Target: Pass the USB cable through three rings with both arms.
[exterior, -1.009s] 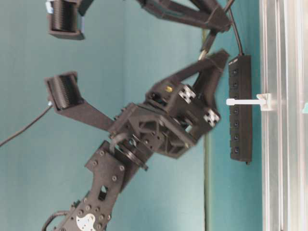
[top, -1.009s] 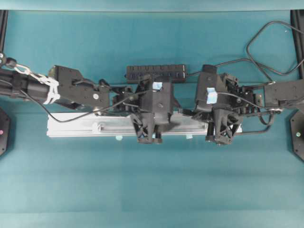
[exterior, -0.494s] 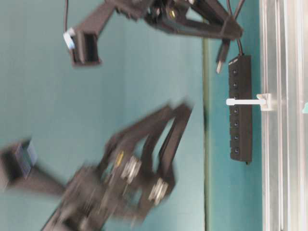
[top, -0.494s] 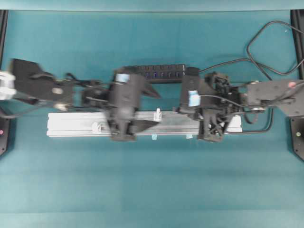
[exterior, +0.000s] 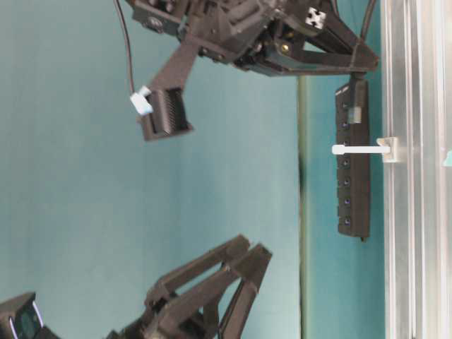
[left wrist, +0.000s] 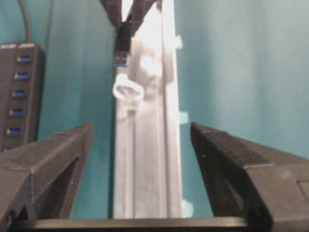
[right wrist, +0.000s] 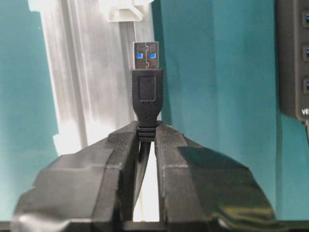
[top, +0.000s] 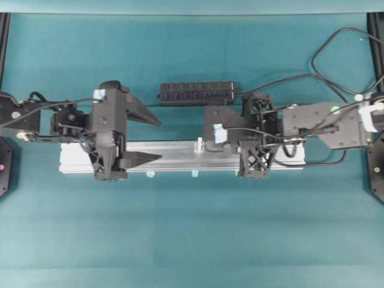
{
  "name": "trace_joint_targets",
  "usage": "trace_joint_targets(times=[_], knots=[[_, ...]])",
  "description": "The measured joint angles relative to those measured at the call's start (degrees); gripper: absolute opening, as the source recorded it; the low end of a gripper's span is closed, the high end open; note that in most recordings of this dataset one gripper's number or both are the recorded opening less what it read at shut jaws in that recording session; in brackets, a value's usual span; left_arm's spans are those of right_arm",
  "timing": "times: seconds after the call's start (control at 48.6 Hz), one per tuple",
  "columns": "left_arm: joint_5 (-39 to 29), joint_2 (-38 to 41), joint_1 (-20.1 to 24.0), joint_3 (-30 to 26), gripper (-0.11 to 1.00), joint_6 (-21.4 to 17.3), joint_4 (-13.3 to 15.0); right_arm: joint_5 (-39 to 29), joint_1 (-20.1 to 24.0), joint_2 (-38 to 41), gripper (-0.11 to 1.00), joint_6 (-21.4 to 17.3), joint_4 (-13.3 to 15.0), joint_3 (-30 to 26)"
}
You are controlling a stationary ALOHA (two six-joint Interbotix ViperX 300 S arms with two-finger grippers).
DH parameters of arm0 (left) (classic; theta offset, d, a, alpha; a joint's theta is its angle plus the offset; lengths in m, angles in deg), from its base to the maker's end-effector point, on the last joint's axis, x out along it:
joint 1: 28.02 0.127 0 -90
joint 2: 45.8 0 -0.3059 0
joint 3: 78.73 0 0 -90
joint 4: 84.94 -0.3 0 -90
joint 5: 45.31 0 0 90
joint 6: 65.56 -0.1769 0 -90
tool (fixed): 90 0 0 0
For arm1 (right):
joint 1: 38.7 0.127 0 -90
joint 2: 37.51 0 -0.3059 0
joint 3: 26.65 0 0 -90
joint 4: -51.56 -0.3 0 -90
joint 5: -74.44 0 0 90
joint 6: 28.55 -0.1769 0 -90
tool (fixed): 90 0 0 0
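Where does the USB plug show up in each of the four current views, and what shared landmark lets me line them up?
Overhead: not visible, hidden under the right end effector.
Table-level: not clearly distinguishable; the right end effector's tip sits by the hub's top end.
Left wrist: USB plug at top centre, just above a white ring.
Right wrist: plug at centre, pinched between the fingers.
Shared landmark: the silver rail, in all four views.

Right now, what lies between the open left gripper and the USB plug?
In the left wrist view, one white ring on the silver rail stands between the left gripper and the plug.
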Motion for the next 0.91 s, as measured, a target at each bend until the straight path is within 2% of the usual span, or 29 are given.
trace_joint_targets(times=[0.412,0.906], knots=[[0.0,-0.7,0.0,0.2,0.88,0.4,0.0,1.6,0.0,1.9,-0.07,0.0,-0.1,-1.4],[0.0,-2.7,0.0,3.3,0.88,1.7,0.0,5.4,-0.1,3.7,-0.07,0.1,-0.4,-2.6]])
